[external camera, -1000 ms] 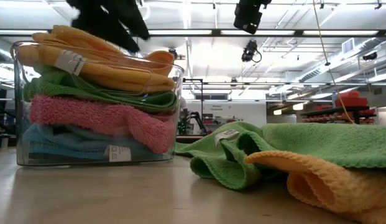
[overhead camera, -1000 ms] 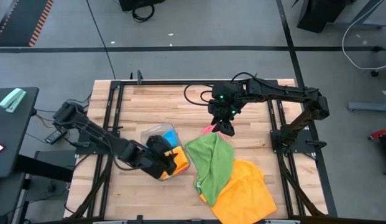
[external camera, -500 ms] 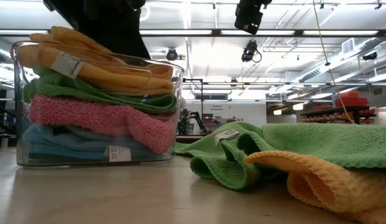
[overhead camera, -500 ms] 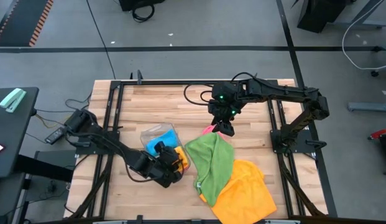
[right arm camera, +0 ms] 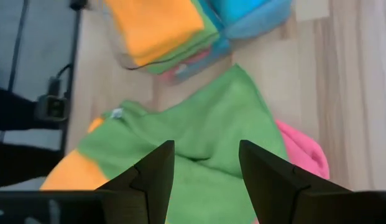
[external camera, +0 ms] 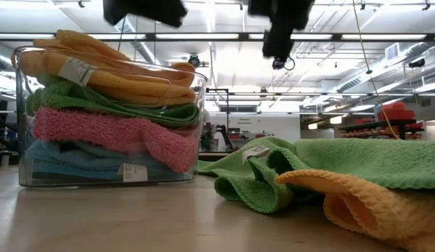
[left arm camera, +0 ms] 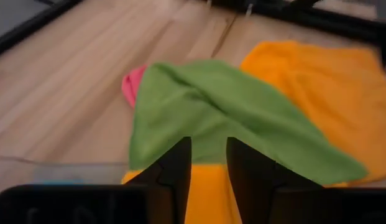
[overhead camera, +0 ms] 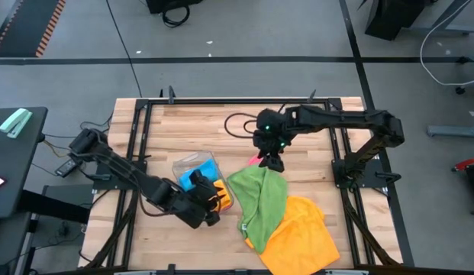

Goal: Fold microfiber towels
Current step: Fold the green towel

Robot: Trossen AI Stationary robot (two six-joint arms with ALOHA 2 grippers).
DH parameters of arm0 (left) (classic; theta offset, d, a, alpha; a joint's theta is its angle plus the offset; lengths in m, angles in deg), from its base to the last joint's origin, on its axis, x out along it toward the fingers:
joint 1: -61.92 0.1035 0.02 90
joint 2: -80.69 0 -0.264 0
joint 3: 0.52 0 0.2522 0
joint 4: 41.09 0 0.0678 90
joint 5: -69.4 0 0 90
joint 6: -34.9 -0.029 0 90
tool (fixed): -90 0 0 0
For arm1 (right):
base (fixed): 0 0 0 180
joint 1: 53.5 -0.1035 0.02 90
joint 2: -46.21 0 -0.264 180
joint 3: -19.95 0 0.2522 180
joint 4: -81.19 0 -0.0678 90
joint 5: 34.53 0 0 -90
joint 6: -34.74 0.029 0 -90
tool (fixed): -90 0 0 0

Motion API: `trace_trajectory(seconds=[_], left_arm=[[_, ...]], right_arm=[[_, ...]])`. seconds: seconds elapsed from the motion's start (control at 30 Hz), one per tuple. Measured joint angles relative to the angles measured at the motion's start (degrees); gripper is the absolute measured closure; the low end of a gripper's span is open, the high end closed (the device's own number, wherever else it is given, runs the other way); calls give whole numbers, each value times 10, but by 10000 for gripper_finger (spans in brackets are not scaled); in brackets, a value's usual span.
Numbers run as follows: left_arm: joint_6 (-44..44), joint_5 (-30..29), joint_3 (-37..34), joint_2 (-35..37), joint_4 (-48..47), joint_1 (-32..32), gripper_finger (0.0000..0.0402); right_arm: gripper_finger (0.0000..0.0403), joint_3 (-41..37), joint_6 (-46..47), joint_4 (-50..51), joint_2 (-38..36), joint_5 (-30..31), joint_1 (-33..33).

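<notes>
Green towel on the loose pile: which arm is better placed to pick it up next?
Right, probably. The right gripper hangs part open high above the green towel's far edge, beside the pink towel. The left gripper is over the clear tray of folded towels.

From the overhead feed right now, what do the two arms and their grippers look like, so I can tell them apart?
Both arms are dark, jointed links. The right gripper has green lights glowing on the wrist above it and a black cable looping behind; its two fingers are dark, angular wedges. The left gripper is equally dark, with narrower, flat-sided fingers and no lights showing.
</notes>
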Motion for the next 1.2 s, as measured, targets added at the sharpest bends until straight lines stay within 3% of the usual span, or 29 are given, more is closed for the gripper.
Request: trace_trajectory(seconds=[0.23,0.47,0.87,1.0,1.2], left_arm=[[-63,-1,33,33,-3,6,301],[-107,0,50,36,-4,6,312],[-89,0,54,36,14,23,323],[-89,0,54,36,22,26,320],[-90,0,54,36,31,31,327]], right_arm=[[215,-124,43,-167,0,67,-11],[215,-206,40,-220,0,165,-14],[217,-332,40,-281,0,171,-12],[244,-353,42,-280,0,199,-16],[334,-360,53,-312,0,215,-19]])
